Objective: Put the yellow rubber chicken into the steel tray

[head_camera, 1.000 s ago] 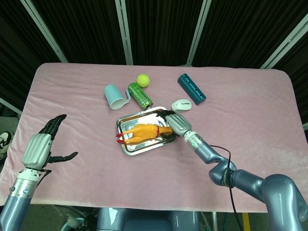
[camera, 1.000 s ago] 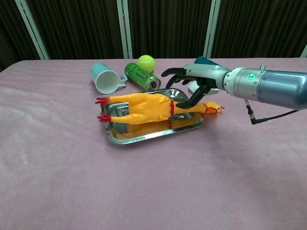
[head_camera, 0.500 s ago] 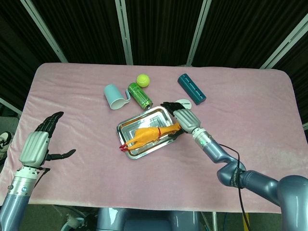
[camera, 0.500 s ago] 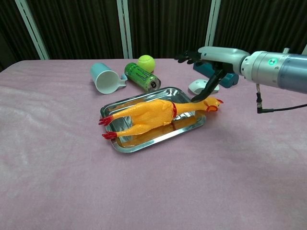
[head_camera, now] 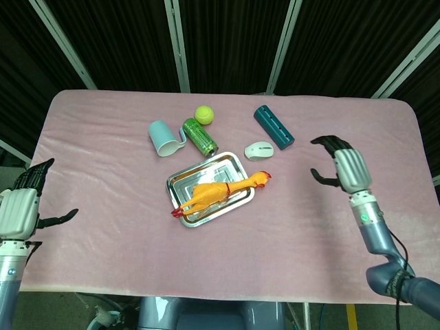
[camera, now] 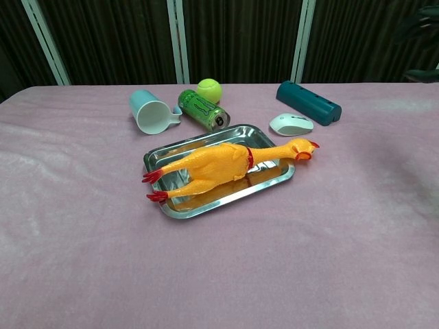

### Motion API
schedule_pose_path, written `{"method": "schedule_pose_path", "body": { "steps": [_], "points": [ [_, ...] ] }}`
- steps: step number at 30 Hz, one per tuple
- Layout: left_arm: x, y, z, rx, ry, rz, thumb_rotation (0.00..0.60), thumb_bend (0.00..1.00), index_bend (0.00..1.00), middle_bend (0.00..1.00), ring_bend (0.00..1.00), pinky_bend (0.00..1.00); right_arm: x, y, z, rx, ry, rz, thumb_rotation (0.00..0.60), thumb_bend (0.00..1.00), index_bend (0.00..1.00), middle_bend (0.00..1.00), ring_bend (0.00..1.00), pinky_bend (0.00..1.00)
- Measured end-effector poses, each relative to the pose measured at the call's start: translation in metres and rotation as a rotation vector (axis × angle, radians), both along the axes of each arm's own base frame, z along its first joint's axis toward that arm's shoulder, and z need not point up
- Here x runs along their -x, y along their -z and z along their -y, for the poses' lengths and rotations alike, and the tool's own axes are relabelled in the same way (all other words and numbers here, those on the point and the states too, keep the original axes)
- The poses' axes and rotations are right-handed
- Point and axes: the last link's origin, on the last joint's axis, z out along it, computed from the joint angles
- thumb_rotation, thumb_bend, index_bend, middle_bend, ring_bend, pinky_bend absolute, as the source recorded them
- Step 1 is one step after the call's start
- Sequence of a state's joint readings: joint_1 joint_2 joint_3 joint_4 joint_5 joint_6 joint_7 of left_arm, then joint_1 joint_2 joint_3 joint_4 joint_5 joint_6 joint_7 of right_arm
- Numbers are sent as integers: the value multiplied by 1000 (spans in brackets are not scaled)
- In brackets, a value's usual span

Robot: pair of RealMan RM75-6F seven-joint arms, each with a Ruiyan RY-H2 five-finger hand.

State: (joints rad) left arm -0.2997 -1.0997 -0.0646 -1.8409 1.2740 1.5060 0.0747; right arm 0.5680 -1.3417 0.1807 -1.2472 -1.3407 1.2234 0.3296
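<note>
Nearest the robot, the left hand (head_camera: 19, 210) hangs at the near left edge of the pink cloth-covered table (head_camera: 103, 227), fingers spread and holding nothing; it has drifted a little outward over the last second. On the other side, the right hand (head_camera: 342, 169) has pulled well away from the middle of the table. A second ago it was down at the tray, fingers at the toy's neck; now it hovers off to the right with its fingers apart and nothing in them. In the chest view only a dark blur at the top right edge may be that hand.

Between them, the yellow rubber chicken (camera: 212, 166) lies lengthwise in the shallow steel tray (camera: 274, 179), body on the tray floor, red feet poking over the near left rim and head overhanging the right rim. With the toy let go and resting there, the task looks done.

Beyond the tray lie a white computer mouse (camera: 291, 124), a green drink can (camera: 203, 109) on its side, a pale blue mug (camera: 149, 113), a dark teal cylinder (camera: 308, 103) and a yellow-green tennis ball (camera: 209, 90).
</note>
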Motion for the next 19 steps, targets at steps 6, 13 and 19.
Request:
{"method": "schedule_pose_path", "body": {
  "steps": [6, 13, 19],
  "points": [
    [14, -2, 24, -21, -13, -31, 600, 46, 49, 74, 76, 108, 47, -21, -57, 64, 82, -90, 600, 334, 122, 232, 73, 118],
    [17, 0, 51, 11, 5, -40, 600, 46, 49, 72, 76, 97, 70, -29, -114, 91, 139, -109, 600, 334, 122, 231, 69, 112],
    [21, 6, 76, 34, -1, -40, 600, 48, 12, 20, 0, 0, 78, -32, -154, 113, 176, -90, 600, 334, 118, 231, 68, 112]
  ]
}}
